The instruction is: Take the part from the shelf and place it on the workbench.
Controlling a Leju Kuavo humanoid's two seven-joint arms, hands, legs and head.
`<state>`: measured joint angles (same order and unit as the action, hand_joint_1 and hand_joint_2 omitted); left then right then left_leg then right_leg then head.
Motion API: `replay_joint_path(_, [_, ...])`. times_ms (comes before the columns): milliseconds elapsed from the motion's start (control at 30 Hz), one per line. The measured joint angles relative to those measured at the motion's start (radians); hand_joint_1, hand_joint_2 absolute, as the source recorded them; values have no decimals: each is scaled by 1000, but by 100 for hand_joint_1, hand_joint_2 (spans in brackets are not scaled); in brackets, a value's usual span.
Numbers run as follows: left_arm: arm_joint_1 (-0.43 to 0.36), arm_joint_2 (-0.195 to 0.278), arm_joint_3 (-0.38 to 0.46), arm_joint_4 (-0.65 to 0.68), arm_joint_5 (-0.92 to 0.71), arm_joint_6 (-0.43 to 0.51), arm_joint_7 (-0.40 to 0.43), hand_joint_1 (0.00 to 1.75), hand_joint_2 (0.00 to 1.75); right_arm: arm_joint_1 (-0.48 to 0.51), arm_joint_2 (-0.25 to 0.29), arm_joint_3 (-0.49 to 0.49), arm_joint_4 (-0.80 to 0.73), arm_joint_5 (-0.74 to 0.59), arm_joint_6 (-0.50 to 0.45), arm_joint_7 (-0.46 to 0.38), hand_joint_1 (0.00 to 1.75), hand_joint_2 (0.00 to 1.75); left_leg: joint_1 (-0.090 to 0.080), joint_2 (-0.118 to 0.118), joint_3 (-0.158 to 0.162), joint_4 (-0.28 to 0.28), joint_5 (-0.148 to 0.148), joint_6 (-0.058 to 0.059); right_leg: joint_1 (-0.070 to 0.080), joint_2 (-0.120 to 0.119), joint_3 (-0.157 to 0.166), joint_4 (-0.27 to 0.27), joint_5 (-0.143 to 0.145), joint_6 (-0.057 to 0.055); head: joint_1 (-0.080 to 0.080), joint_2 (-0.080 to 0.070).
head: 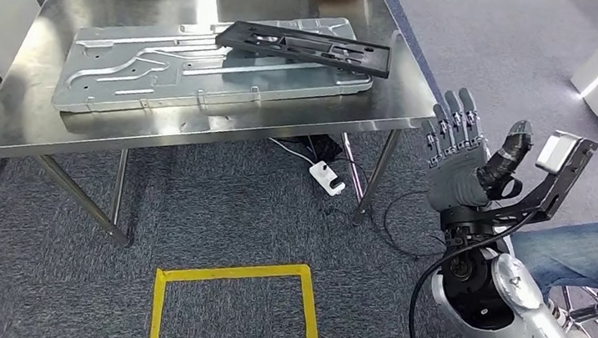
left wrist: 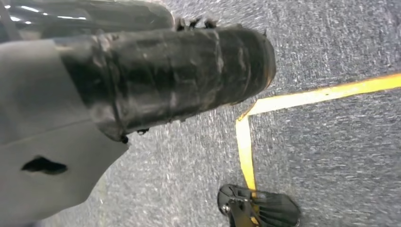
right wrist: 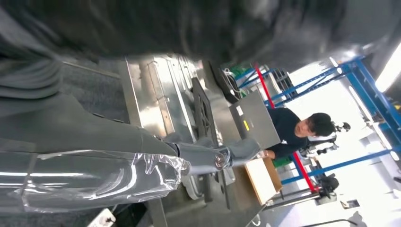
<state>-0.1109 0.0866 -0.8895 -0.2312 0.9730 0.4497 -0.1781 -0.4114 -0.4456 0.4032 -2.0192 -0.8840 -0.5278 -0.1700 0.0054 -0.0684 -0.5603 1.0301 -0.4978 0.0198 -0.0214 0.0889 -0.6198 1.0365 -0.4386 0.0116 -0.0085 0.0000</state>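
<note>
While the black plastic part lies across a ribbed sheet-metal panel on the steel bench, the right robot hand is raised beside the bench's near right corner, well apart from the part, fingers straight and spread, holding nothing. Beneath the bench a white power strip and dark cables rest on grey carpet, and a square of yellow tape marks the floor in front. At far right a seated person's jeans-clad leg shows. From the left wrist, the left robot hand hangs over the carpet near the yellow tape; whether its fingers are spread or curled cannot be told. From the right wrist, a person in a dark top stands beyond the bench near blue shelving.
</note>
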Motion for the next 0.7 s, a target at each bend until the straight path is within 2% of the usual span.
replay_joint_path(33, [-2,-1,0,0,3,0,2,0,0,1,0,0,0,0,0,0,0,0,1,8,0,-6,4,3,-1,7,-3,-3,4,7,0,0])
replay_joint_path(67, [-3,-1,0,0,5,0,4,0,0,1,0,0,0,1,0,-1,0,0,2,15,2,-13,10,8,-1,3,-6,-2,2,13,1,0])
replay_joint_path(100, [-4,-2,0,0,8,-1,6,0,0,0,-1,0,1,1,0,-2,0,0,5,23,4,-20,17,13,1,-11,-12,10,-9,17,3,0])
replay_joint_path(133, [-4,-3,0,0,11,-1,8,0,0,-1,-1,0,1,1,0,-3,0,0,7,31,6,-28,24,19,3,-31,-26,42,-32,21,6,0])
replay_joint_path(200, [-1,-3,0,0,17,-2,12,0,0,-2,-2,0,3,0,1,-4,0,0,7,45,2,-29,29,25,2,-69,-75,160,-99,25,12,0])
replay_joint_path(233, [1,-3,0,0,20,-2,13,0,0,-1,-2,0,4,-2,2,-4,0,0,7,51,-2,-26,29,26,2,-76,-98,221,-124,28,13,0])
replay_joint_path(267, [1,-3,1,0,21,-3,14,0,0,0,-2,0,5,-5,4,-4,0,0,7,57,-6,-23,29,26,0,-79,-110,257,-134,31,13,0])
replay_joint_path(300, [1,-3,1,0,21,-3,14,0,0,1,-2,0,7,-12,6,-4,0,0,7,61,-10,-18,29,25,-2,-80,-104,255,-124,33,13,0])
replay_joint_path(333, [1,-3,1,0,22,-3,15,0,0,1,-2,0,8,-20,10,-4,0,0,8,64,-14,-13,29,25,-4,-82,-78,214,-100,35,13,0])
replay_joint_path(400, [-1,-4,1,0,21,-1,16,0,0,0,-2,0,9,-36,20,-4,0,0,7,68,-24,2,25,18,-6,-87,-5,84,-52,36,13,0])
replay_joint_path(433, [-2,-4,1,0,21,0,17,0,0,0,-2,0,9,-41,24,-4,0,0,5,68,-30,9,24,13,-5,-87,19,38,-40,33,13,0])
replay_joint_path(467, [-3,-5,1,0,20,1,19,0,0,0,-2,1,10,-43,28,-4,0,44,3,68,-35,14,25,6,-3,-87,28,16,-36,28,12,0])
replay_joint_path(567, [-1,-6,1,0,18,5,26,0,0,-1,-2,1,11,-48,35,-5,0,175,5,68,-44,15,32,-13,1,-86,19,11,-24,6,12,0])
replay_joint_path(600, [0,-7,1,0,17,6,28,0,0,-1,-2,1,11,-49,36,-5,0,175,7,68,-49,23,22,-18,0,-88,16,8,-18,-1,11,0])
replay_joint_path(633, [0,-7,1,0,16,8,31,0,0,-2,-2,2,11,-49,38,-5,0,175,9,68,-60,48,-2,-22,-1,-89,13,4,-11,-9,10,0])
replay_joint_path(700, [-2,-8,1,0,14,14,36,0,0,-2,-2,3,12,-51,40,-4,0,175,10,67,-96,152,-82,-28,-1,-91,-1,1,3,-18,7,0])
